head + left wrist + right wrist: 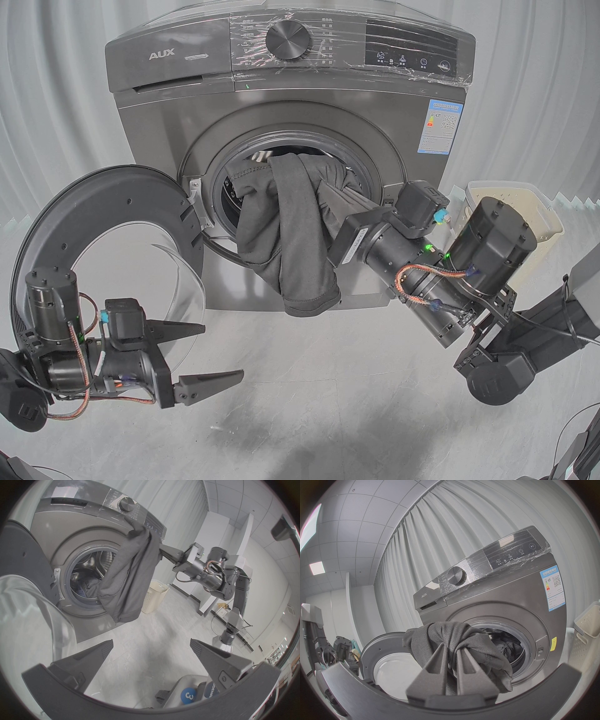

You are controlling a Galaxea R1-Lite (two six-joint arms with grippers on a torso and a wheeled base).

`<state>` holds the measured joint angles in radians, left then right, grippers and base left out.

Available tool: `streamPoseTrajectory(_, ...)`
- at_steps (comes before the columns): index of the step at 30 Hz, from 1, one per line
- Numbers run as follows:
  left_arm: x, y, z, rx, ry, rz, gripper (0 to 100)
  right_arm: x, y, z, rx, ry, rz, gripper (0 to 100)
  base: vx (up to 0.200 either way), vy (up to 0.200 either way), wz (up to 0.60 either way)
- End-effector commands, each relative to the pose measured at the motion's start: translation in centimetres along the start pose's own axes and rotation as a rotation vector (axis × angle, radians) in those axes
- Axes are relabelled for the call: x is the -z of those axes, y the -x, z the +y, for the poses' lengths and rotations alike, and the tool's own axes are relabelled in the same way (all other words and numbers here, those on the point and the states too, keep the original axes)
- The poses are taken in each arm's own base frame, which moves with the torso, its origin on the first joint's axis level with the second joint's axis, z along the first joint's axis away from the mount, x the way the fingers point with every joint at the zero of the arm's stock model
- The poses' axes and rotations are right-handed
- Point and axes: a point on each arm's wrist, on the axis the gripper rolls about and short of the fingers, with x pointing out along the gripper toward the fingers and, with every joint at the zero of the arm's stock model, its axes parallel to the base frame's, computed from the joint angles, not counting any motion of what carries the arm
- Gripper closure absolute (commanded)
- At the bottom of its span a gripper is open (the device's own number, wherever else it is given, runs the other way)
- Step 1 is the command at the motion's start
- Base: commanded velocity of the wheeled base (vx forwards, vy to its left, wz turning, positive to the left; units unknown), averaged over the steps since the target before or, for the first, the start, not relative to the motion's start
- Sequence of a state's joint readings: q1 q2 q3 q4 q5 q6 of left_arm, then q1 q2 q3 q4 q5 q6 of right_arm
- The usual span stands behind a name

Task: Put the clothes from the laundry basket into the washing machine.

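**Status: Garment at Washer Opening**

1. Right gripper (452, 650): the fingers are pressed together on a dark grey garment (294, 231), pinching a bunched fold near its upper edge. The arm extends from the robot's right toward the washer (162, 119), and the gripper is level with the upper part of the drum opening (90, 564).

2. Garment: it hangs from the right gripper in long folds directly in front of the drum opening. Its lowest edge reaches below the opening, in front of the lower front panel. The cloth hangs clear of the opening rim.

3. Left gripper (222, 350): the fingers are spread wide and hold nothing. It sits low on the robot's left, beside the door (94, 206) and well apart from the garment.

4. Washer: the door stands fully open, swung to the robot's left, with its clear glass bowl (156, 281) facing outward. More dark cloth (506, 650) lies inside the drum.

5. Basket (537, 206): a cream laundry basket stands on the floor (312, 387) just beside the washer, on the robot's right. Its contents cannot be seen.
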<state>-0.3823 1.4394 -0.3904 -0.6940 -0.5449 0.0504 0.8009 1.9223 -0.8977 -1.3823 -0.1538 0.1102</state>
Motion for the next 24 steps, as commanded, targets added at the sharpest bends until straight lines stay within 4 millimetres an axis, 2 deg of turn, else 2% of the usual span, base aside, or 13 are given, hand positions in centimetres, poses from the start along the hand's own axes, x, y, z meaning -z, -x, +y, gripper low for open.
streamPoseTrajectory(1,0.4,-2.9,1.7,-0.021,0.045,0.038,0,-0.6,0.7,0.2,-0.008,-0.003,0.000,100,0.000,0.000,0.00)
streamPoseTrajectory(12,0.2,-6.4,3.8,-0.073,0.062,0.020,0,-1.7,2.0,1.1,-0.034,-0.014,-0.006,100,0.000,0.000,0.00)
streamPoseTrajectory(24,0.7,-10.3,6.8,-0.180,0.082,-0.002,0,-1.9,2.5,1.9,-0.058,-0.024,-0.002,100,0.000,0.000,0.00)
